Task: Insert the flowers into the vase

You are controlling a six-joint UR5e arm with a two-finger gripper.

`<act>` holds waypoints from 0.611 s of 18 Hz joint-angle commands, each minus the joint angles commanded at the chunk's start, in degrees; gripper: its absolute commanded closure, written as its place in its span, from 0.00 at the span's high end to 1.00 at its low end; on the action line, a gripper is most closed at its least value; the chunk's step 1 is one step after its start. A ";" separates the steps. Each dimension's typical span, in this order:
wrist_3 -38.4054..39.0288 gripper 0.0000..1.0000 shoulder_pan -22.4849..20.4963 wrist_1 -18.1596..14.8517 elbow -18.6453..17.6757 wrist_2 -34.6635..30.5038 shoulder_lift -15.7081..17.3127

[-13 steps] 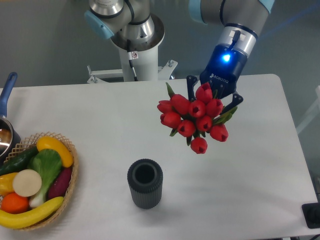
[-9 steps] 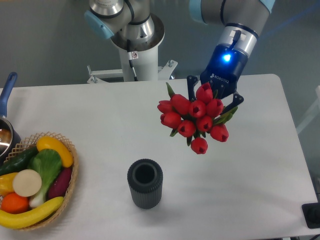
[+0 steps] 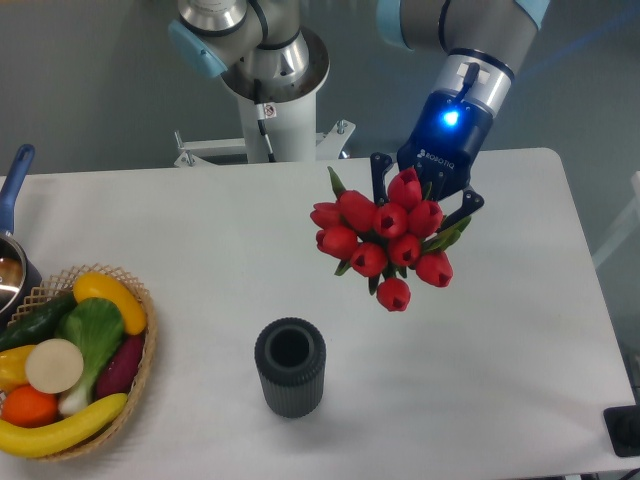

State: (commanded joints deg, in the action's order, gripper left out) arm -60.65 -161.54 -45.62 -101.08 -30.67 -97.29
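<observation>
A tight bunch of red tulip buds, the flowers (image 3: 385,238), hangs in the air over the right half of the white table, buds facing the camera. My gripper (image 3: 425,195) is shut on the bunch from behind, its dark fingers showing at either side of the buds; the stems are hidden behind the buds. The vase (image 3: 290,366), a dark grey ribbed cylinder with an open round mouth, stands upright near the table's front edge, below and to the left of the flowers.
A wicker basket (image 3: 142,372) holding fruit and vegetables sits at the front left. A pot with a blue handle (image 3: 12,190) pokes in at the left edge. The arm's base (image 3: 268,75) stands behind the table's far edge.
The gripper and the flowers have shifted slightly to the left. The vase and basket have not moved.
</observation>
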 joint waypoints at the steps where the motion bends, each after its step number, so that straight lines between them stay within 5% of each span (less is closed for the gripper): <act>1: 0.00 0.30 0.09 0.00 0.18 0.00 -0.26; 11: -0.35 0.30 0.35 0.09 0.53 1.48 -0.35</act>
State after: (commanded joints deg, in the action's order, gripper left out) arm -61.00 -161.19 -45.53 -100.55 -29.19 -97.65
